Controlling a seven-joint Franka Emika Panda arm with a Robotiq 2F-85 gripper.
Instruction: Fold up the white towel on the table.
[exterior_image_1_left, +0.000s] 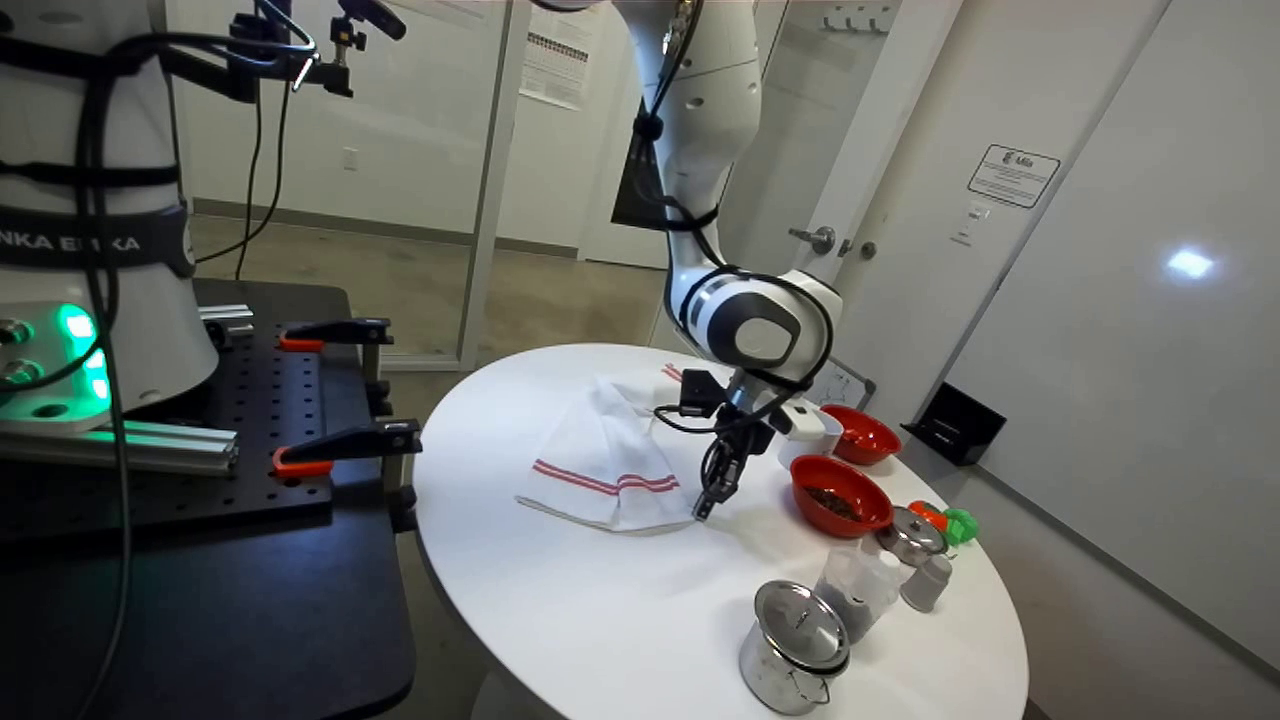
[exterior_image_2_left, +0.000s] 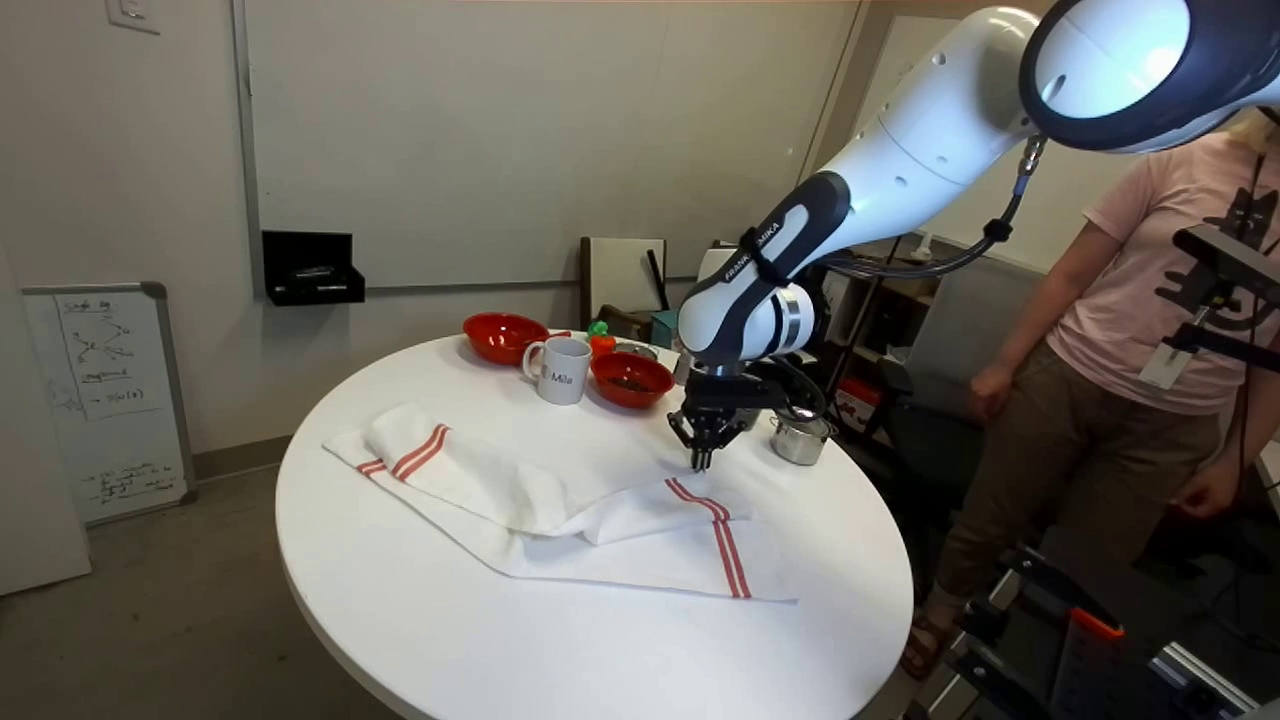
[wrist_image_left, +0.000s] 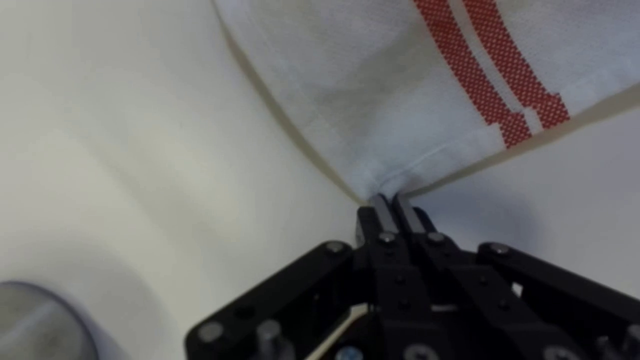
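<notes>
You have the white towel (exterior_image_2_left: 545, 505) lying across the round white surface (exterior_image_2_left: 600, 650), loosely doubled over: a rumpled upper layer rests on a lower one that shows along one long edge, and paired red stripes cross both ends. Your gripper (wrist_image_left: 389, 196) is at one striped end of the towel, set narrow, with a corner of the cloth pinched between its tips; whether that corner is clear of the surface, you cannot tell from these angles. In the wrist view you can see the hem curving into the tips, with the stripes near that corner. Beyond the towel's long edge on the pinched side, apart from the cloth, you have a white mug (exterior_image_2_left: 562, 372), with a red bowl (exterior_image_2_left: 503, 338) farther from the towel and, just beside the mug, another red bowl (exterior_image_2_left: 633, 380) with dark bits (exterior_image_1_left: 832, 503) in it. Past that bowl, farther still from the towel, you'll find a small lidded metal pot (exterior_image_1_left: 910, 537) and a green item (exterior_image_1_left: 960, 527) too small to make out. Off past the pinched corner, well apart from the towel, stand a lidded steel pot (exterior_image_1_left: 795, 645) and, just beside it, a clear container (exterior_image_1_left: 855, 595).
</notes>
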